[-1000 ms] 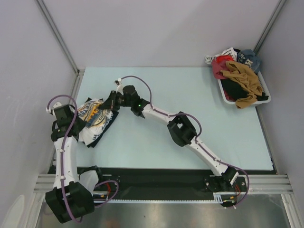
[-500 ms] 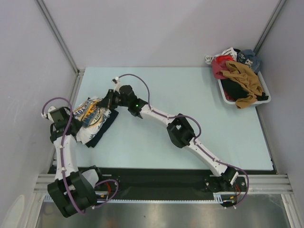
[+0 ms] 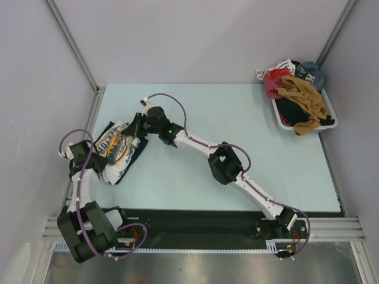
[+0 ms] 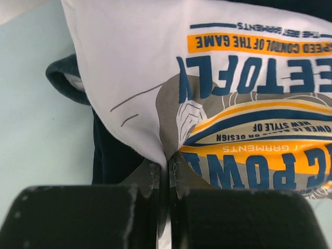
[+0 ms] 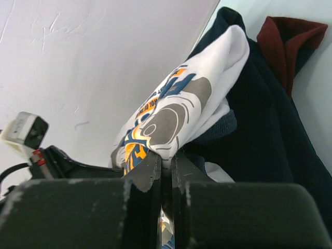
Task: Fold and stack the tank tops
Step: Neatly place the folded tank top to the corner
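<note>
The white tank top [image 3: 117, 149] with orange-yellow and navy print lies folded on the dark navy tank top [image 3: 131, 158] at the table's left. My left gripper [image 3: 93, 161] is shut on the white top's near-left edge [image 4: 155, 150]. My right gripper [image 3: 135, 127] is shut on its far-right edge [image 5: 171, 150]. In the left wrist view the print [image 4: 249, 104] fills the right half of the frame and the navy top [image 4: 111, 155] shows beneath. In the right wrist view the navy top [image 5: 270, 135] lies under the white one, with its maroon trim [image 5: 290, 36] at the top right.
A white tray [image 3: 333, 118] heaped with several more clothes stands at the table's back right. The left wall [image 3: 41, 100] rises close beside the garments. Bare pale-blue table [image 3: 237, 118] spreads across the middle and right.
The left gripper has lowered its edge of the white top over the navy top. The left arm has drawn in toward its base.
</note>
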Motion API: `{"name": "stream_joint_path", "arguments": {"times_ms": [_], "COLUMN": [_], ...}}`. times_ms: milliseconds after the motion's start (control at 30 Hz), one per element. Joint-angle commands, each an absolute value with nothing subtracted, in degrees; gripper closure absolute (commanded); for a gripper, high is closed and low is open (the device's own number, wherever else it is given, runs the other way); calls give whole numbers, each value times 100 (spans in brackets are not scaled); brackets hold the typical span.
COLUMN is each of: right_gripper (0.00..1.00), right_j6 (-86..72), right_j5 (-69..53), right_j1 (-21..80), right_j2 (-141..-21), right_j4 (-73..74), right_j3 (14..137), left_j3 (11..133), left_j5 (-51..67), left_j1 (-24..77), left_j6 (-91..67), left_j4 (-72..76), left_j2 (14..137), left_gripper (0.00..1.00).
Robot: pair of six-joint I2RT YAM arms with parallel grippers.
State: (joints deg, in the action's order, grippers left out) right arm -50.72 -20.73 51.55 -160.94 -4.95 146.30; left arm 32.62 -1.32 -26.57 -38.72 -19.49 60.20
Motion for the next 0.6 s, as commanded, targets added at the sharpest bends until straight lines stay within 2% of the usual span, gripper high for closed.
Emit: {"name": "stream_joint_path", "arguments": {"times_ms": [0, 200, 300, 333, 367, 400, 433, 567], "right_gripper": [94, 91, 76, 71, 58, 53, 45, 38], "right_j6": [-5019, -5159, -5291, -5308, -5317, -5326, -5317, -5046], "right_j5": [-1705, -1644, -1643, -1670, -1705, -1731, -1792, -2030], "right_j1": [5106, 5071, 4975, 4949, 4931, 4870, 4852, 4852], "right_j2": [-16040, -16172, -16225, -16190, -16137, -16093, -15971, -15637], "right_j4": [-756, -800, -634, -563, -519, -492, -466, -440], "right_j3": [14985, 14810, 14783, 14775, 14722, 14687, 14626, 14353], "left_j3": [3094, 3155, 3313, 3383, 3419, 3462, 3550, 3752], "left_j5": [-421, -475, -413, -352, -334, -395, -448, -580], "left_j1": [-2786, -2874, -2918, -2935, -2936, -2944, -2944, -2944], "left_j6": [-4026, -4060, -4025, -3999, -3982, -3990, -3999, -3955], "left_j4": [-1776, -1661, -1722, -1740, -1766, -1836, -2002, -2328], "left_j2": [6336, 6723, 6952, 6978, 7005, 6996, 6970, 6480], "left_gripper": [97, 88, 77, 64, 55, 42, 25, 20]}}
